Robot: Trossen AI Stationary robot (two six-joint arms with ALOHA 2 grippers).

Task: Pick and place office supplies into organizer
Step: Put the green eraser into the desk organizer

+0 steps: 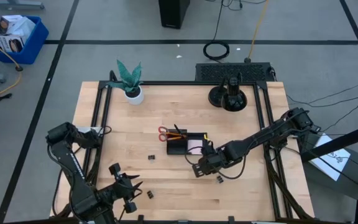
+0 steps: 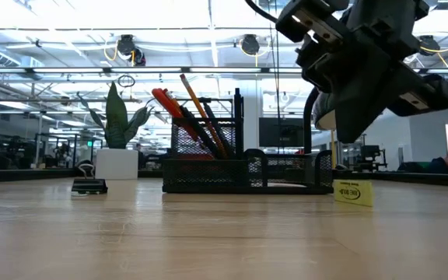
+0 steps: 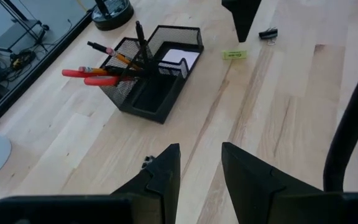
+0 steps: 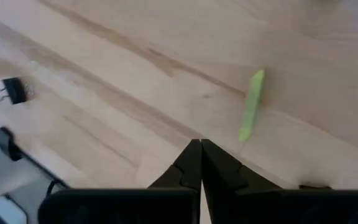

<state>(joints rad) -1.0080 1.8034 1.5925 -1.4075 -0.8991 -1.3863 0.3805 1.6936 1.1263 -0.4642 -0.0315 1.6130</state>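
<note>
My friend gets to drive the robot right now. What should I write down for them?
Right gripper: shut, empty, above the table beside the organizer, near the yellow-green piece.
Left gripper: open, empty, at the table's near-left corner.
Done: scissors, pens and pencils stand in the organizer; the sticky-note pad lies inside.
Left: the yellow-green piece and the binder clips scattered on the table.

black organizer (image 3: 157, 74) on the table holds red-handled scissors (image 3: 92, 75), pens and a pink pad (image 3: 180, 58).
</note>
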